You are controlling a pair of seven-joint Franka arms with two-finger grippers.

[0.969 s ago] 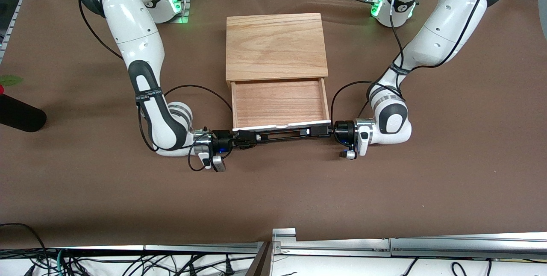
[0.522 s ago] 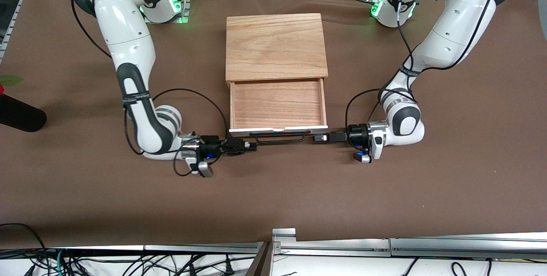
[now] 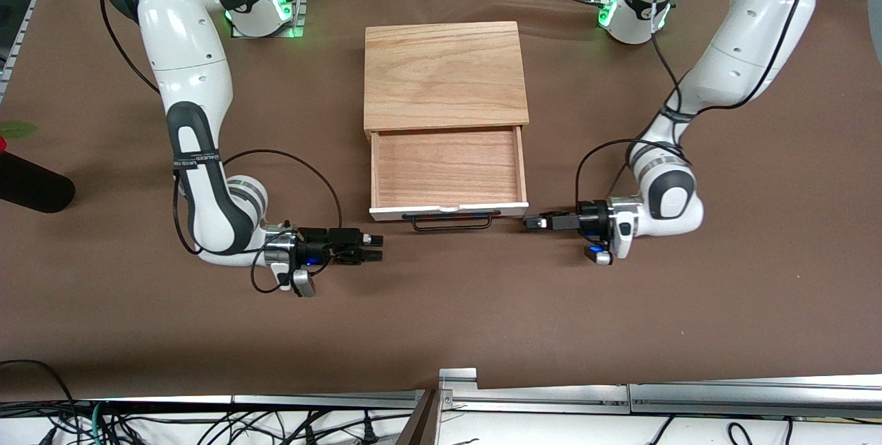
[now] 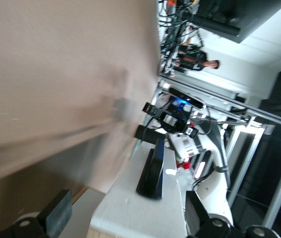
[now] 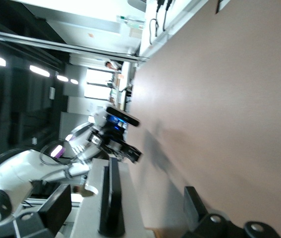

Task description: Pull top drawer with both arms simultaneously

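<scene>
The top drawer (image 3: 448,173) is seen pulled well out of its casing (image 3: 444,74). The pull appears done: the left gripper (image 3: 536,222) and right gripper (image 3: 372,250) are released, empty, beside the handle (image 3: 451,220).

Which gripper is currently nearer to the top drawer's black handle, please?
Left. The left gripper sits just off the handle at the left arm's end; the right gripper is farther off, at the right arm's end.

Even overhead light, soft shadows under both arms; wrist views blurred, with bright background glare
</scene>
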